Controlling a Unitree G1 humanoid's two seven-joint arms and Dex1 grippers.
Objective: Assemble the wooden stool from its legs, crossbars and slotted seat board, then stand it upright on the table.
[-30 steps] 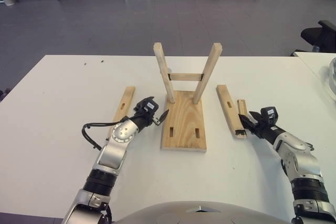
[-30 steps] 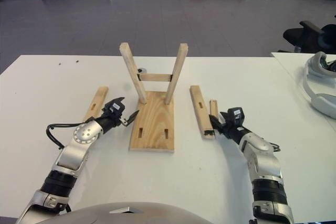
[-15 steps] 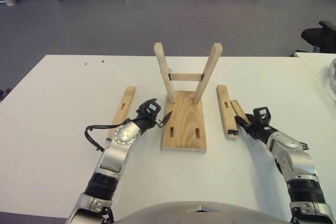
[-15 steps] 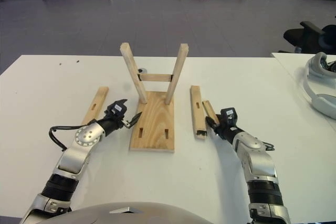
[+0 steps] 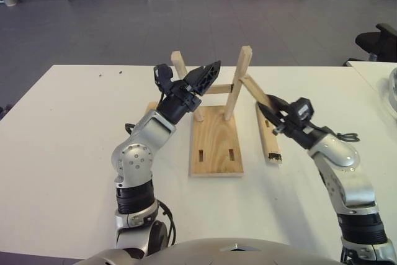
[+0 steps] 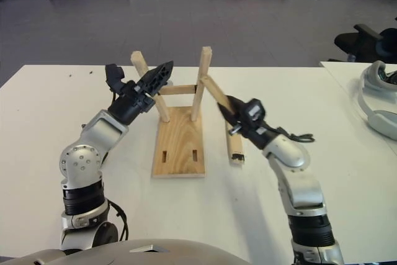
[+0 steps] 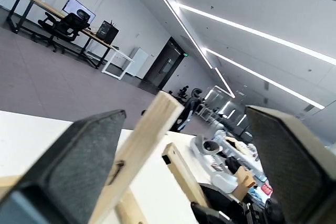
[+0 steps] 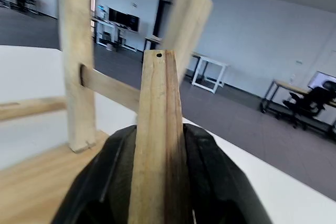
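At the middle of the white bench [image 5: 62,128], the slotted seat board [image 5: 216,144] lies flat. A left leg [image 5: 178,63] and a right leg [image 5: 236,88] stand in its far end, joined by a fitted crossbar [image 5: 221,89]. The left end effector [image 5: 205,79] is spread open near the legs, empty. The right end effector [image 5: 273,111] grips a loose crossbar [image 5: 253,89], tilted, with its tip by the right leg. A spare leg [image 5: 268,134] lies just right of the board.

Bright, even overhead light; soft, faint shadows
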